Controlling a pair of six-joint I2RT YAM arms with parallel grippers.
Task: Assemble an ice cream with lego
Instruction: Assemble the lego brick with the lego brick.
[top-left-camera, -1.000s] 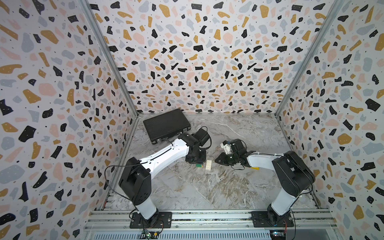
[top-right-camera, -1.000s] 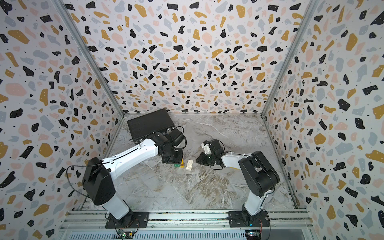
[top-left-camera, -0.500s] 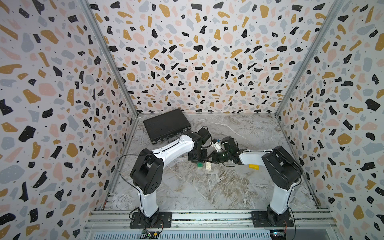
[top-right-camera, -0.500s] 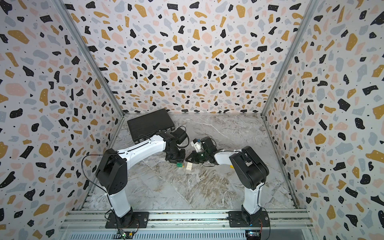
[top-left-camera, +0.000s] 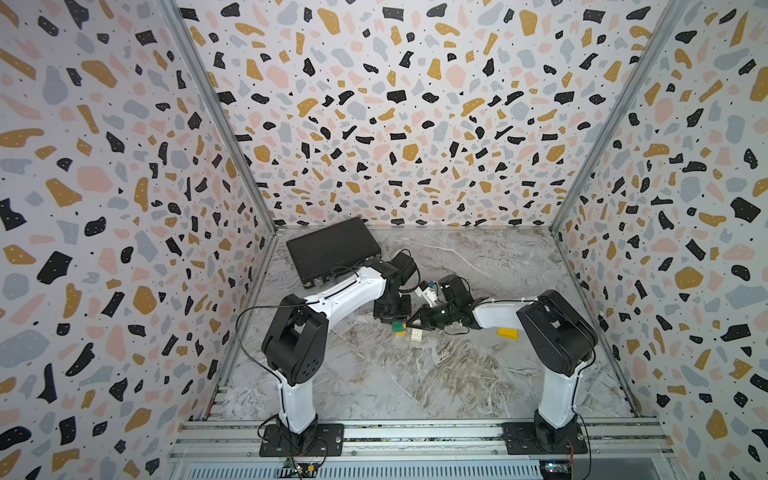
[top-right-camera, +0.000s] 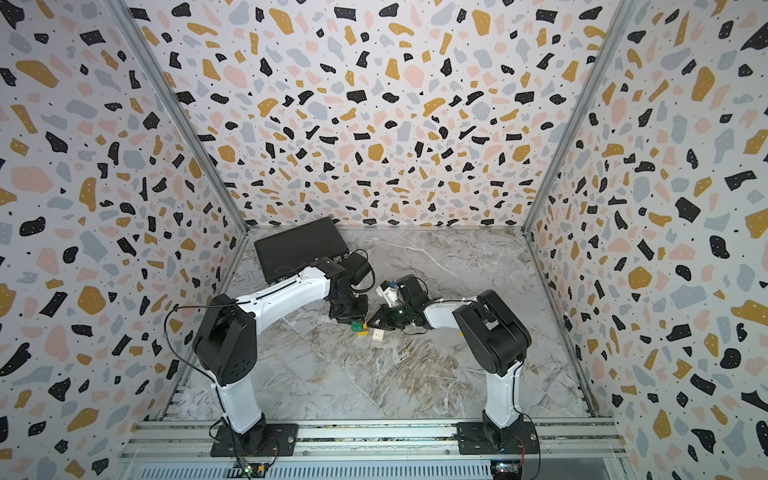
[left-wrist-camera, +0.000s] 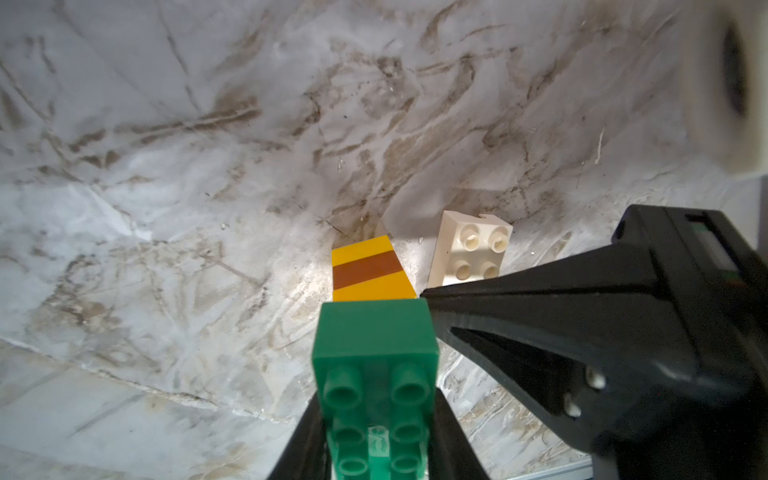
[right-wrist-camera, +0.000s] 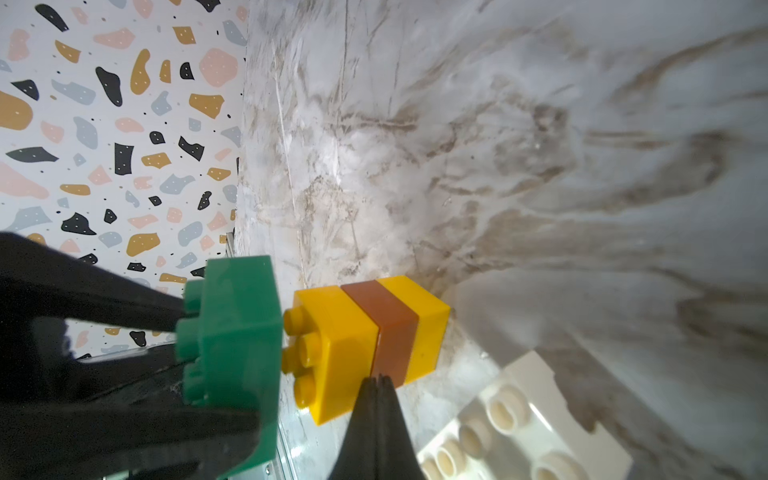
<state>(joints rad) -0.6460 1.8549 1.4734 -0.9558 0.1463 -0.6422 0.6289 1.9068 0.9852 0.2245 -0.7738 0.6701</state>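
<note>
Joining step: the left claw (left-wrist-camera: 376, 440) is clamped on the green brick (left-wrist-camera: 374, 332), just off the studded end of the yellow-brown-yellow stick (right-wrist-camera: 365, 336) standing upright on the counter (left-wrist-camera: 166, 166). The right claw (right-wrist-camera: 376, 382), fully closed and empty, tips against the stick's brown band. Next, I judge: push the studs squarely home.

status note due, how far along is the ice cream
Done: yellow-brown-yellow stick stacked. In hand: left gripper holds the green brick at the stick's studs, not yet seated; shut right gripper touches the stick. Left: white brick and yellow top brick lie loose.
</note>
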